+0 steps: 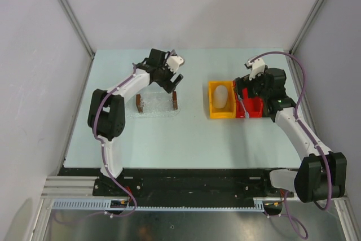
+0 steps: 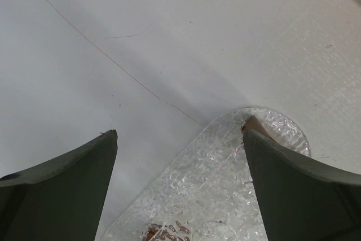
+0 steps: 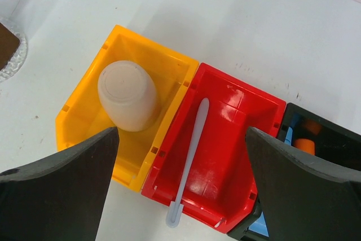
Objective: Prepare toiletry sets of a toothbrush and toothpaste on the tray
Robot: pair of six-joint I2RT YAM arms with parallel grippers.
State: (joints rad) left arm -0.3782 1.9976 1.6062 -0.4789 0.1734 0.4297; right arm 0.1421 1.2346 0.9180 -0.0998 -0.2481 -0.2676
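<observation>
- I've got my right gripper (image 3: 181, 132) open and empty above the red bin (image 3: 240, 145); the toothbrush (image 3: 192, 153) lies inside, 1 end over the rim.
- The toothpaste (image 3: 306, 144), 1 orange tube and 1 blue, sits in the black bin (image 3: 338, 139) alongside.
- My left gripper (image 2: 179, 132), fingers spread and empty, hovers above a corner of the tray (image 2: 197, 196).

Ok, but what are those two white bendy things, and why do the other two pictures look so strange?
They are two robot arms bolted to a table, seen from above. Each ends in a two-finger gripper, and each wrist carries a camera; the dark wedges in the other pictures are those fingers. The left gripper hovers open over the clear tray. The right gripper, open too, hovers over a yellow bin with a beige cup, a red bin with the toothbrush, and a black bin with orange and blue toothpaste tubes. Nothing is held.
</observation>
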